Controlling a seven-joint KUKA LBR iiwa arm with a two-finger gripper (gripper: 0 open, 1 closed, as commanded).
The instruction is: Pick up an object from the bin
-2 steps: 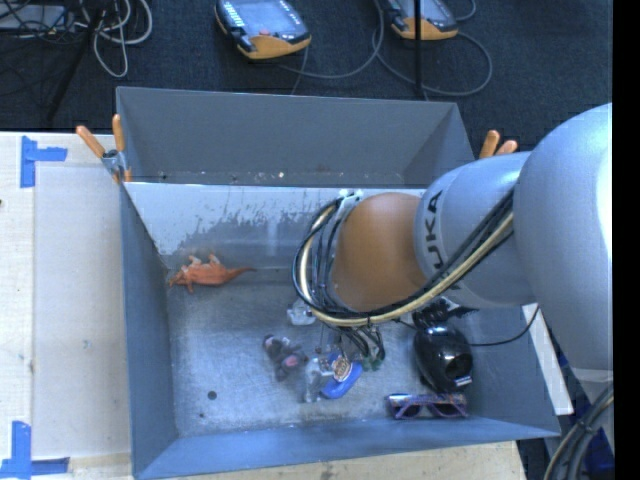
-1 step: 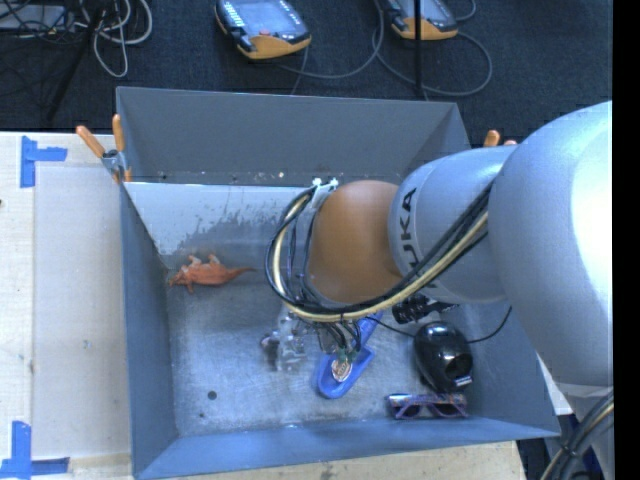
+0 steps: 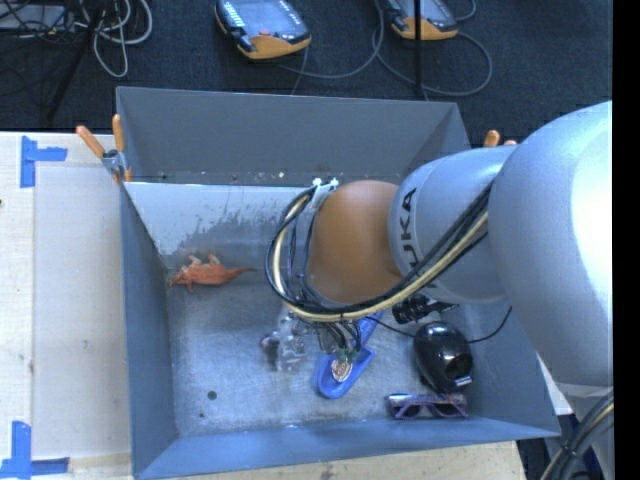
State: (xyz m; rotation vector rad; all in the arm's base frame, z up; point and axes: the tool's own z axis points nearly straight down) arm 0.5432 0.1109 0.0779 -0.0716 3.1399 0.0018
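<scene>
Gripper hangs low over bare bin floor; blue toy lies just right of it, long axis near-left to far-right; whether the gripper is apart or together, cannot tell.

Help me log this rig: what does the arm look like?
The arm is bulky, rounded and silver-grey, with black KUKA lettering near the wrist. A smooth orange cover caps the wrist, looped by black and cream cables. The claw below is small, bare grey metal.

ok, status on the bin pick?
Gripper low at bin centre, nothing seen held. Blue item right beside it; black mouse, sunglasses beyond. Orange lizard far left, apart.
</scene>
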